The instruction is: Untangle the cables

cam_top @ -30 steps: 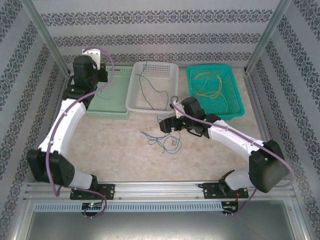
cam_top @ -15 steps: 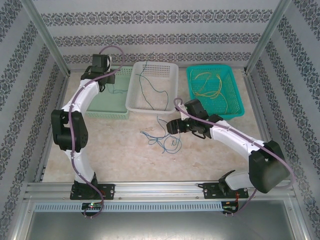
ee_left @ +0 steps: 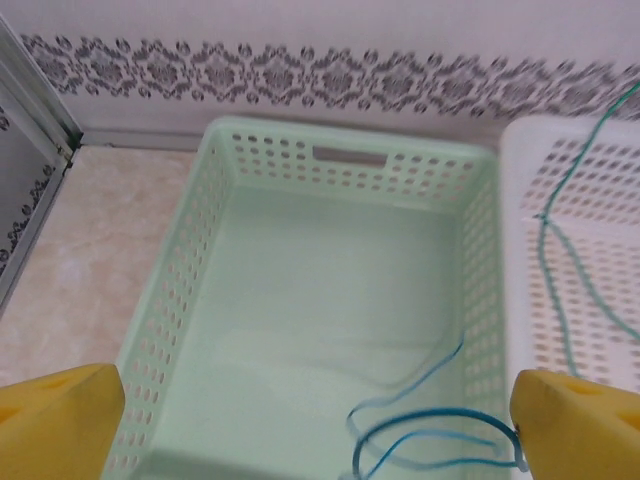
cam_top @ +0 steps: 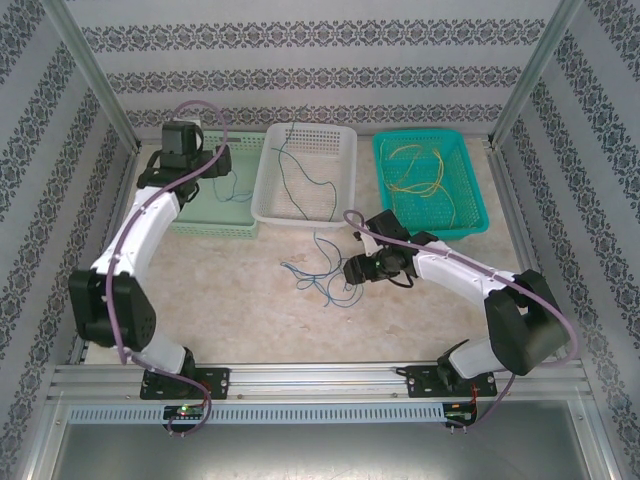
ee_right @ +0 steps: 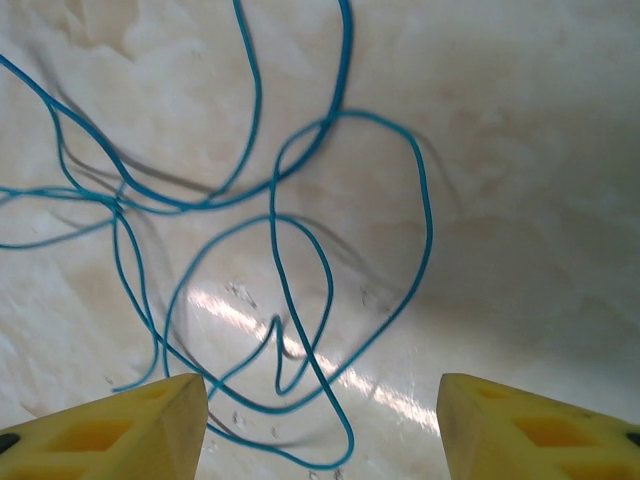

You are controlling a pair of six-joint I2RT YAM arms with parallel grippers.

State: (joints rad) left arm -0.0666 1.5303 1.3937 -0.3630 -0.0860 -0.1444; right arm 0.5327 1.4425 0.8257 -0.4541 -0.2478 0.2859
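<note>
Blue and hair-thin, lying as a loose knot of flexible cables (cam_top: 325,275) on the beige marbled tabletop (cam_top: 230,300), just in front of the white perforated plastic basket (cam_top: 290,216). Risking a pinch on two strands at once, judging by how closely the loops are overlapping under the right gripper (ee_right: 320,425); pulling then would likely be tightening the knot rather than freeing one cable. Crossing over one another in several open loops, casting soft shadows, some ends trailing toward that basket. Hanging low over the knot, front-right of the white basket, yellow fingers (ee_right: 120,430) standing apart and clamping nothing. Resting inside the white basket: one thin green cable (ee_left: 541,230). Lying in the mint-green perforated basket (ee_left: 345,160) to its left: one more blue cable (ee_left: 440,415), close against a finger of the left gripper (ee_left: 320,430), jaws spread wide and empty; snagging on that finger looking possible. Curling in the teal basket (cam_top: 450,228) to its right: yellow cables (cam_top: 415,170).
</note>
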